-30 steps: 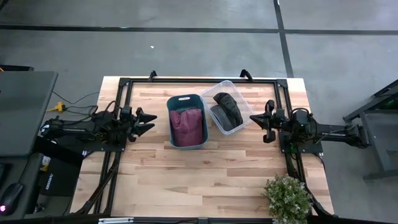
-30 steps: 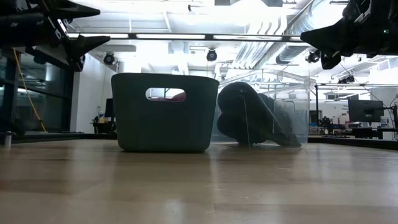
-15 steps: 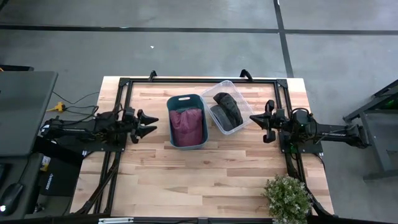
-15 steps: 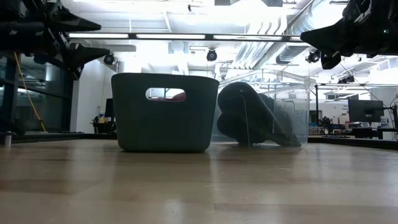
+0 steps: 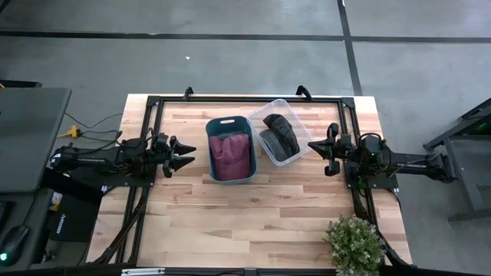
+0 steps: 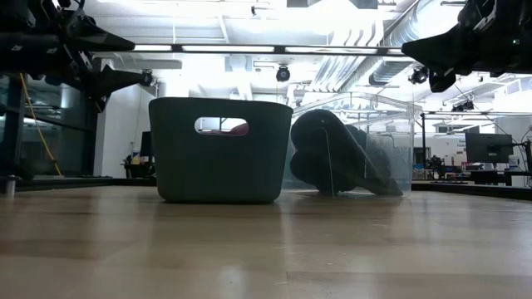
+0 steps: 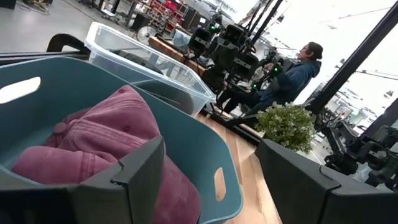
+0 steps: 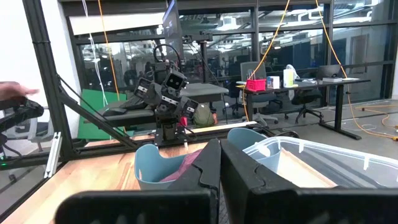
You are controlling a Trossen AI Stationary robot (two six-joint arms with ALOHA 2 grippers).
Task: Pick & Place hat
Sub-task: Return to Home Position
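Wood table [image 5: 230, 222] fills centre of the high view, grey floor all round. Blue bin [image 5: 230, 119] sits upper-centre w/ red cap [image 5: 230, 156] inside. Transparent bin [image 5: 295, 115] is just beside it on the right, turned at an angle, w/ black caps [image 5: 280, 134] in it. Left gripper [image 5: 190, 153] is centre-left, near blue bin, fingers spread, empty. Right gripper [image 5: 311, 146] is centre-right, near transparent bin, fingers pressed together on nothing. Lower half of the table is open wood. Potted plant [image 5: 355, 241] sits at lower-right edge.
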